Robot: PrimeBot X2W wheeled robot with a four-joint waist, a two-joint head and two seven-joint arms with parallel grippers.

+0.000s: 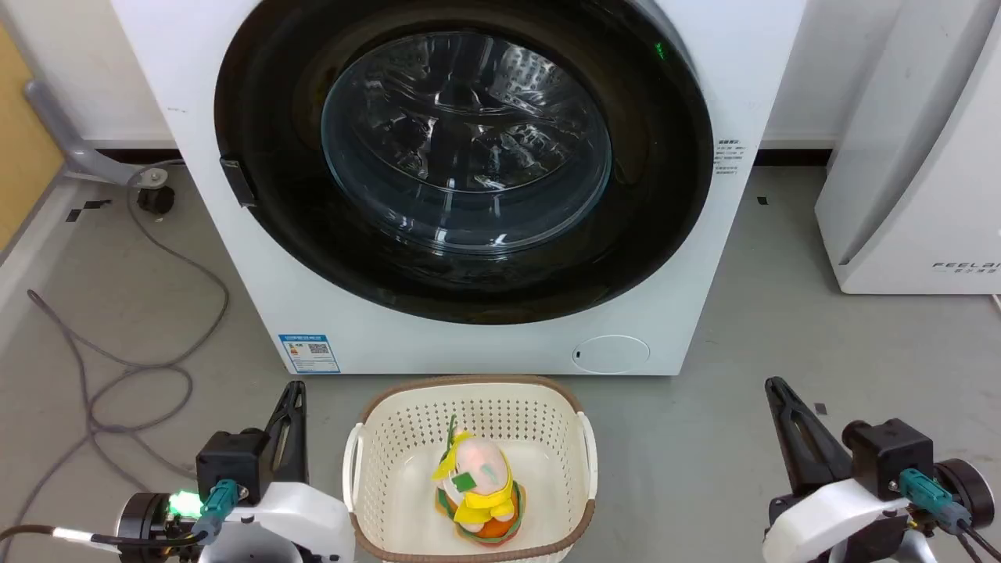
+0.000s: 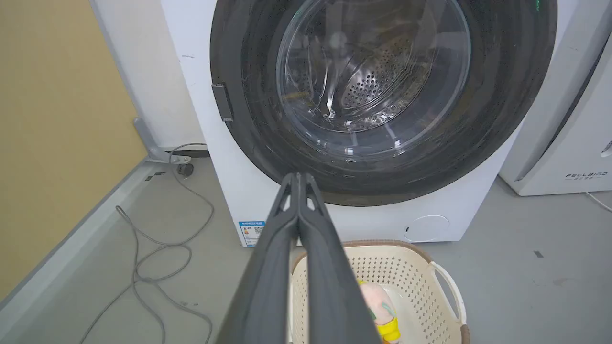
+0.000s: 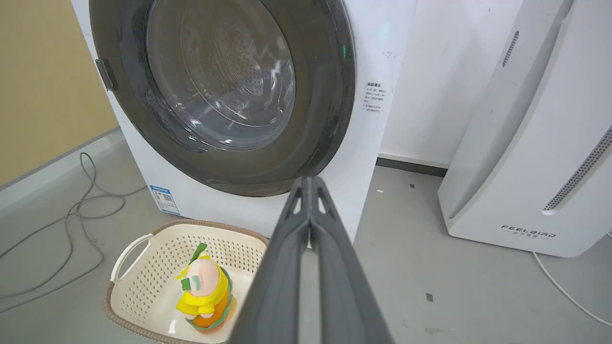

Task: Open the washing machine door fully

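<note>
The white washing machine (image 1: 500, 344) stands straight ahead. Its door (image 1: 665, 195), a glossy black disc with a clear glass bowl (image 1: 465, 141) at the centre, lies flat against the front, closed. A small dark handle tab (image 1: 237, 181) sits on the door's left rim. My left gripper (image 1: 293, 395) is low at the lower left, shut and holding nothing, well short of the machine. My right gripper (image 1: 776, 389) is at the lower right, shut and empty too. The door (image 2: 248, 143) fills the upper part of the left wrist view above my shut left gripper (image 2: 298, 177); my right gripper (image 3: 311, 180) points at the door's (image 3: 325, 119) lower right.
A cream laundry basket (image 1: 469, 391) with a yellow plush toy (image 1: 478, 489) sits on the floor between my grippers, right before the machine. Grey cables (image 1: 117, 367) loop on the floor at the left. A white FEELBIRD appliance (image 1: 915, 172) stands at the right.
</note>
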